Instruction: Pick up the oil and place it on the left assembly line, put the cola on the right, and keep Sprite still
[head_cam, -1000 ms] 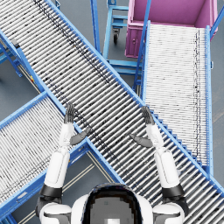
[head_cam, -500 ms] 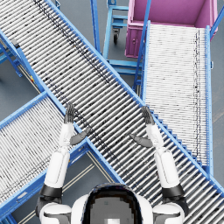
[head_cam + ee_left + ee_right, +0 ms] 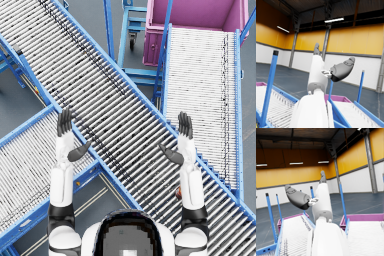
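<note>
Yellow-and-white warehouse walls (image 3: 356, 40), grey floor (image 3: 361, 205), ceiling strip lights (image 3: 334, 20).

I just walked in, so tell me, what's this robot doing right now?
Nothing is being handled yet. The left hand and right hand are both raised, open and empty, near the diagonal conveyor. No bottle is plainly in view. A pink bin sits at the far end of the right conveyor.
</note>
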